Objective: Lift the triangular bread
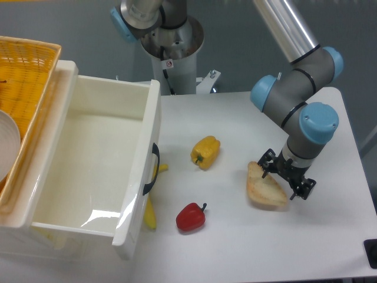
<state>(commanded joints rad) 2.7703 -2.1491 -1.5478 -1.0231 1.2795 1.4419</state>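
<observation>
While the triangular bread point(266, 188) is lying flat near the table's point(235, 247) right edge, the gripper point(287, 178) is straddling it, fingers spread on either side. It is sitting low, probably so the fingers can close on the crust.

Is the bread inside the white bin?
No, the bread lies on the table under the end effector.

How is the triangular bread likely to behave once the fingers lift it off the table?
The triangular bread looks flat and toasted, so it probably stays stiff, not floppy. It seems thin, so likely light. The gripper sits over one edge, so the slice may tilt if lifted. Its flat shape shouldn't roll, unlike the yellow pepper.
</observation>
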